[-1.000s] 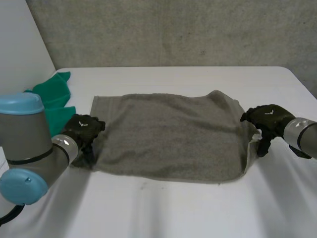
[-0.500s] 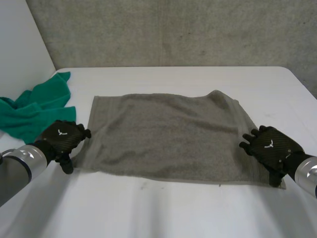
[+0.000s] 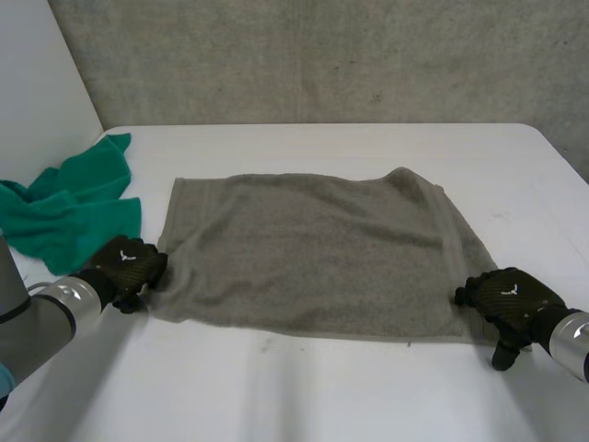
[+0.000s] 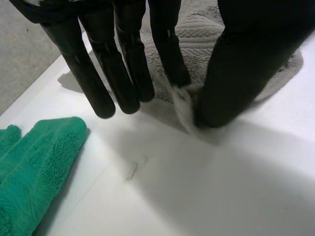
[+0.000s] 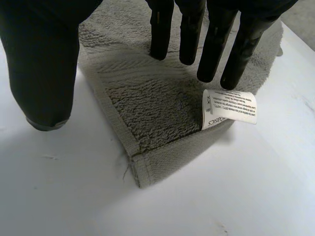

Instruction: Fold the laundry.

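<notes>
A grey towel lies spread flat on the white table. My left hand is at its near-left corner. In the left wrist view the corner's pale edge stands up between a straight finger and the thumb, pinched there. My right hand is at the near-right corner. In the right wrist view its straight fingers reach over the towel and its thumb hangs apart over bare table, so it is open. A white label pokes out at that corner.
A crumpled green cloth lies at the table's left, just beyond my left hand, and it appears in the left wrist view too. A grey wall stands behind the table's far edge.
The towel's right edge, lifted a second ago, now lies flat. Both hands came down to the near corners. The left hand's fingers and thumb closed on its corner.
</notes>
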`<state>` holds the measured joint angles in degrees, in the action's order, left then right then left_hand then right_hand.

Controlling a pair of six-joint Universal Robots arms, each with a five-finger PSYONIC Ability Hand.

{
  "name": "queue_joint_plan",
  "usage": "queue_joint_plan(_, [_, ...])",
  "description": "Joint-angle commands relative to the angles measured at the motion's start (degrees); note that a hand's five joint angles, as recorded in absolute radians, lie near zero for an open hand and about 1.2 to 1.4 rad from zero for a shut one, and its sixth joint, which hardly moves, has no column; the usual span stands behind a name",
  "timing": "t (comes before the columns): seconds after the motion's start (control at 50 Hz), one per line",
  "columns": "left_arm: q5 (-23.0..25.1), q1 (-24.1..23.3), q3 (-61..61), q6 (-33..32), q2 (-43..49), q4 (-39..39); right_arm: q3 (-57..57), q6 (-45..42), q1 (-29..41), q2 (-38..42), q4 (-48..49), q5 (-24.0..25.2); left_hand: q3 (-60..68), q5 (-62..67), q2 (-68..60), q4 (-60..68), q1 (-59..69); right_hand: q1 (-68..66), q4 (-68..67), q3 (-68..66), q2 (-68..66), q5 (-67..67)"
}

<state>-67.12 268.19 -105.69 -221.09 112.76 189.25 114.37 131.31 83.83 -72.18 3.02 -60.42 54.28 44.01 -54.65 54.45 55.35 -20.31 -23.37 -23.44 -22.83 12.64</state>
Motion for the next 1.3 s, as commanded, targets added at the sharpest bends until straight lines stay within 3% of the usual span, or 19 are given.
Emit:
queue_joint_plan(0.02, [-0.3, -0.1, 0.9, 0.7, 0.2, -0.1, -0.1, 0.5, 0.2, 0.6, 2.4, 0.0, 18.5, 18.8, -18.1, 18.3, 17.4, -11.6, -8.6, -8.5, -9.1, 9.3])
queue_joint_plan(0.78, [-0.5, 0.0, 0.3, 1.1, -3.4, -0.7, -5.3, 4.9, 0.5, 4.6, 7.1, -0.6, 18.2, 18.4, -17.8, 18.0, 17.1, -32.0, -28.9, -28.9, -29.5, 29.7])
queue_joint_plan(0.94, [-0.5, 0.0, 0.2, 1.8, -3.5, -0.9, -6.4, 5.0, 0.8, 6.0, 8.0, -0.7, 18.3, 18.6, -18.0, 18.2, 17.3, -45.4, -42.4, -42.3, -42.9, 43.1])
queue_joint_plan(1.0, [-0.5, 0.0, 0.3, 2.9, -3.8, -1.5, -7.4, 5.1, 1.2, 6.8, 8.0, -0.9, 18.8, 19.1, -18.5, 18.7, 17.8, -59.7, -56.6, -56.5, -57.1, 57.3])
queue_joint_plan(1.08, [-0.6, 0.0, 0.4, 4.0, -4.3, -2.8, -9.1, 5.1, 1.3, 6.8, 7.2, -2.0, 25.7, 26.0, -25.3, 25.5, 24.7, -59.7, -56.6, -56.6, -57.2, 57.4])
queue_joint_plan(1.18, [-1.4, 0.1, 0.0, 3.9, -7.0, -7.1, -11.7, 4.5, 1.4, 5.7, 1.2, -3.0, 25.7, 26.0, -25.3, 25.5, 24.7, -59.7, -56.6, -56.6, -57.2, 57.4])
queue_joint_plan(1.3, [-4.2, 0.2, -1.9, 3.0, -11.4, -15.7, -18.5, 3.2, 1.0, 1.7, -20.7, -2.6, 25.7, 26.0, -25.3, 25.5, 24.7, -59.7, -56.6, -56.6, -57.2, 57.4])
